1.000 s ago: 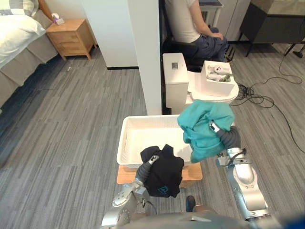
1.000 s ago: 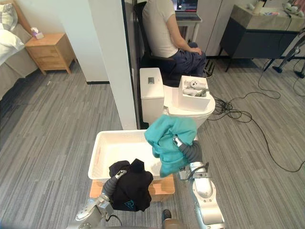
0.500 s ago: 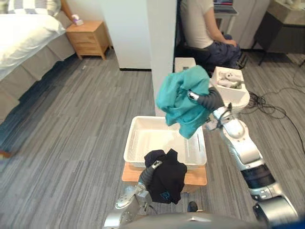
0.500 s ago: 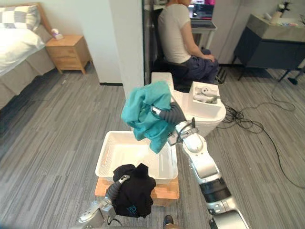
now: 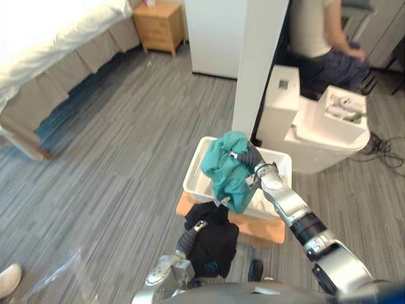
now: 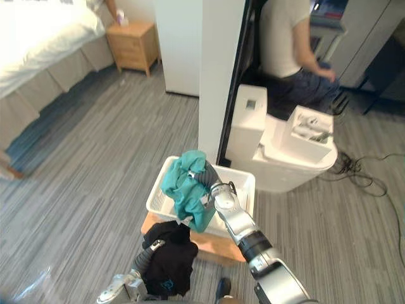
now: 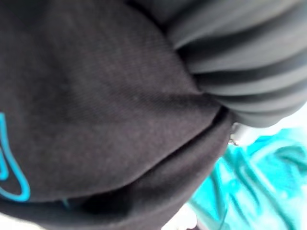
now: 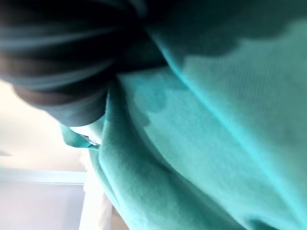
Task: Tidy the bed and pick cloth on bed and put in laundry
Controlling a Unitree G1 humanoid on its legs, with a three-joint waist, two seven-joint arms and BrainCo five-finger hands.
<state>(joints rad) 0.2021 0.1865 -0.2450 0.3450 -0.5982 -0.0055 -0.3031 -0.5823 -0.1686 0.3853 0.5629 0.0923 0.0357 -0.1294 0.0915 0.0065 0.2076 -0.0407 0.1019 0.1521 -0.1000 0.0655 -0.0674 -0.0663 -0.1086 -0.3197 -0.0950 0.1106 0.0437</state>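
A teal cloth point(image 5: 226, 170) hangs from my right hand point(image 5: 254, 158), bunched over it, above the white laundry basket point(image 5: 192, 178); its lower end dips to about the basket's near rim. The right wrist view shows the same teal cloth point(image 8: 216, 143) pressed against the hand's dark cover point(image 8: 57, 72). A black cloth with a blue print point(image 5: 214, 244) hangs from my left hand point(image 5: 188, 238), just in front of the basket and the low wooden stool point(image 5: 256, 229) under it. In the left wrist view the black cloth point(image 7: 86, 120) lies against the hand's dark cover.
A bed point(image 5: 50, 57) with white bedding stands at the far left, a wooden nightstand point(image 5: 163, 25) beyond it. A white pillar point(image 5: 259, 63) and a white unit point(image 5: 310, 133) carrying a box point(image 5: 345, 107) stand behind the basket. A person point(image 5: 323, 38) sits beyond. A shoe point(image 5: 7, 278) shows at lower left.
The camera has swung, so the whole scene shifted. My right arm has reached out and lowered the teal cloth from high above the basket to just over it. The black cloth stays by the stool.
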